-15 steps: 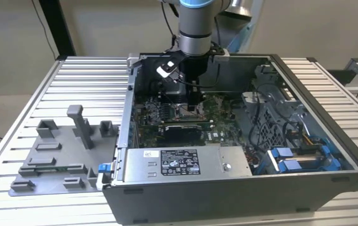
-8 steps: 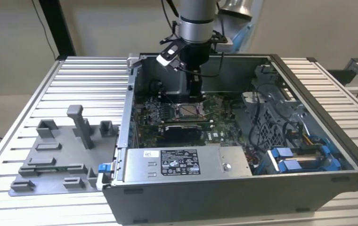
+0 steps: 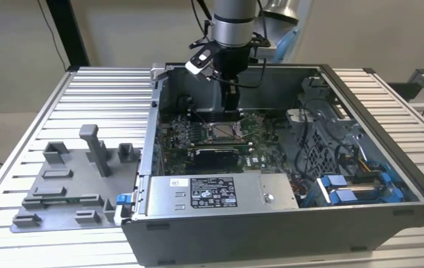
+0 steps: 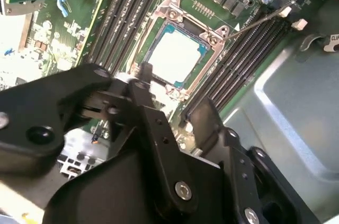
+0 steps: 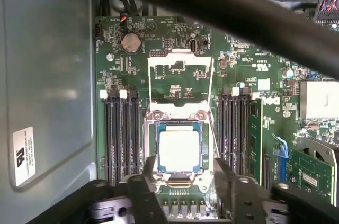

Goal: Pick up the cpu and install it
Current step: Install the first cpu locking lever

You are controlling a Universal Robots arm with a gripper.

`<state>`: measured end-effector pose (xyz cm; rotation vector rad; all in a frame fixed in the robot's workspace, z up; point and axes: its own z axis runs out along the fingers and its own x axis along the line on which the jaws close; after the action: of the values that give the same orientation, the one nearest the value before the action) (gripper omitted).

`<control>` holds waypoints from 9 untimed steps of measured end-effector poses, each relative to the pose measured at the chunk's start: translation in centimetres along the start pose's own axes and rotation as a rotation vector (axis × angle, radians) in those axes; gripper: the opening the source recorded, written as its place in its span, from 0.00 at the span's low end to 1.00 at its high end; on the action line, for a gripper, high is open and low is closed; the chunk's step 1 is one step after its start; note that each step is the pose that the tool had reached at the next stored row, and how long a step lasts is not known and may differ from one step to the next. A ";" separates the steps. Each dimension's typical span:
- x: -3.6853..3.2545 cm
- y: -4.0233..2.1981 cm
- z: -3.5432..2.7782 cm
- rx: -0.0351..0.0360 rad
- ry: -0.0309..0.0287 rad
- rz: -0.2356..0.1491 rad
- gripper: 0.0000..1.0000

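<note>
The cpu (image 5: pixel 179 150), a pale silver square, lies flat in the motherboard socket (image 5: pixel 179 114), whose metal load plate (image 5: pixel 180 78) is swung open. In the second wrist view the cpu (image 4: pixel 175 57) sits inside the frame with the wire lever (image 4: pixel 254 23) raised beside it. My gripper (image 5: pixel 184 164) hangs just above, closing, with its black fingers (image 5: pixel 147 173) standing a little outside two opposite edges of the chip. In the exterior view my gripper (image 3: pixel 231 109) reaches down into the open computer case, right over the socket (image 3: pixel 222 131).
The case walls (image 3: pixel 156 111) ring the work area. Memory slots (image 5: pixel 119 134) flank the socket on both sides. A power supply (image 3: pixel 212 192) sits at the case front and a blue drive cage (image 3: pixel 353 187) to the exterior view's right. Grey fixture blocks (image 3: pixel 78 173) stand on the table at its left.
</note>
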<state>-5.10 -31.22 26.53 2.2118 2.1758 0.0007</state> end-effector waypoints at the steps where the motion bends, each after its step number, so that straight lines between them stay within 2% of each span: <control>1: 0.00 0.00 0.00 -0.0001 0.0001 0.000 0.00; 9: -0.03 0.00 0.00 -0.0001 0.0001 0.000 0.00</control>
<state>-5.10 -31.25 26.53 2.2118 2.1757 0.0008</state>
